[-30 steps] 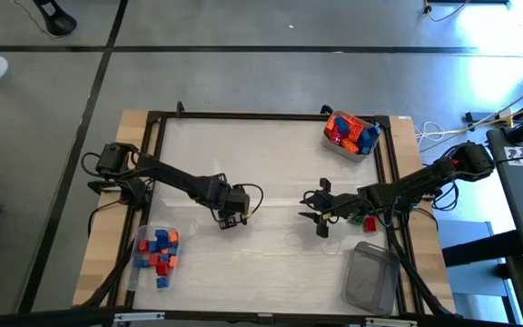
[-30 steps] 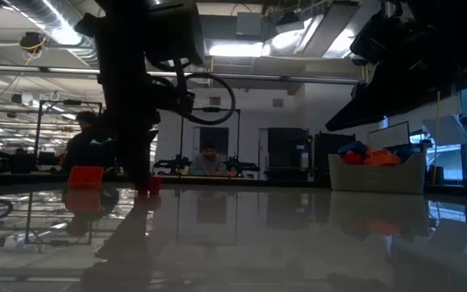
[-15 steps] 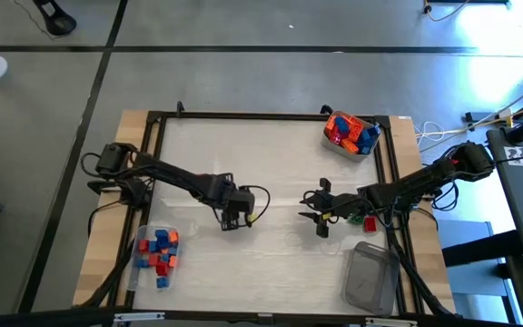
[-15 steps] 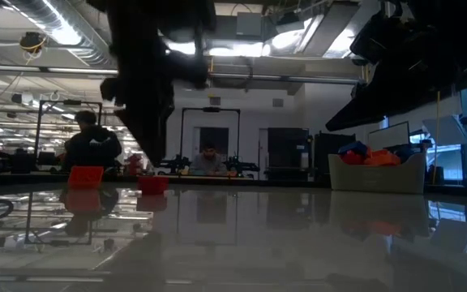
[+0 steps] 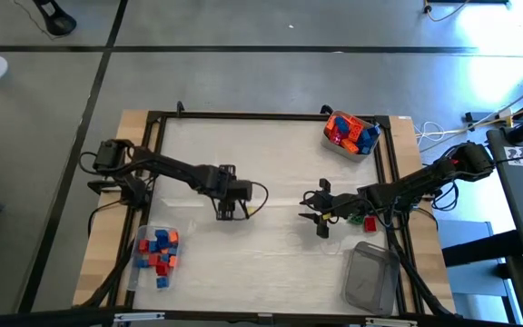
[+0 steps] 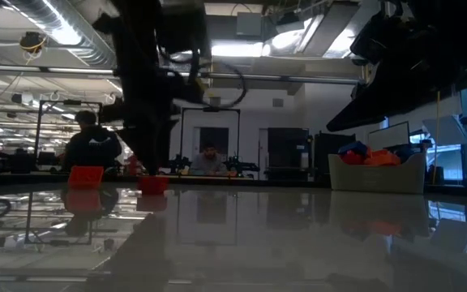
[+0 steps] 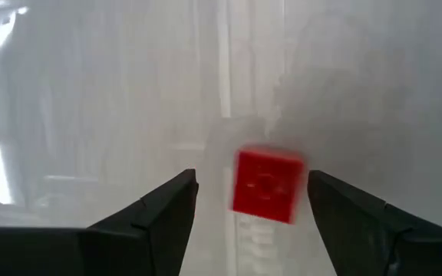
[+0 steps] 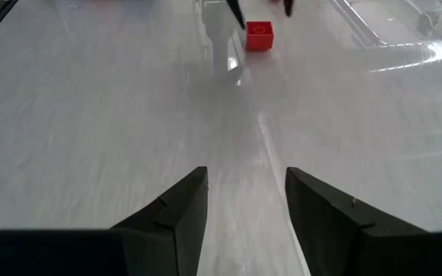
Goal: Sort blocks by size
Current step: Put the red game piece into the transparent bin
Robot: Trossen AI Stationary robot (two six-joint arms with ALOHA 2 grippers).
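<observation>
One small red block (image 7: 265,184) lies flat on the white table, also seen in the right wrist view (image 8: 258,35) and the low view (image 6: 153,184). My left gripper (image 7: 252,180) hangs just above it near the table's middle (image 5: 230,213), pointing down. It is open, with a finger on either side of the block and clear of it. My right gripper (image 8: 245,180) waits open over bare table to the right of the middle (image 5: 309,207), pointing toward the left gripper. The high view hides the block under the left gripper.
A clear tub (image 5: 157,251) of red and blue blocks sits near left. Another tub (image 5: 350,133) of orange and blue blocks sits far right, and a clear tub (image 5: 370,277) near right. A green (image 5: 357,218) and a red block lie under the right arm. People sit beyond the table.
My left gripper has opened and let go of the red block, then risen a little and rolled about its pointing line. The block stays flat on the table where it was set.
</observation>
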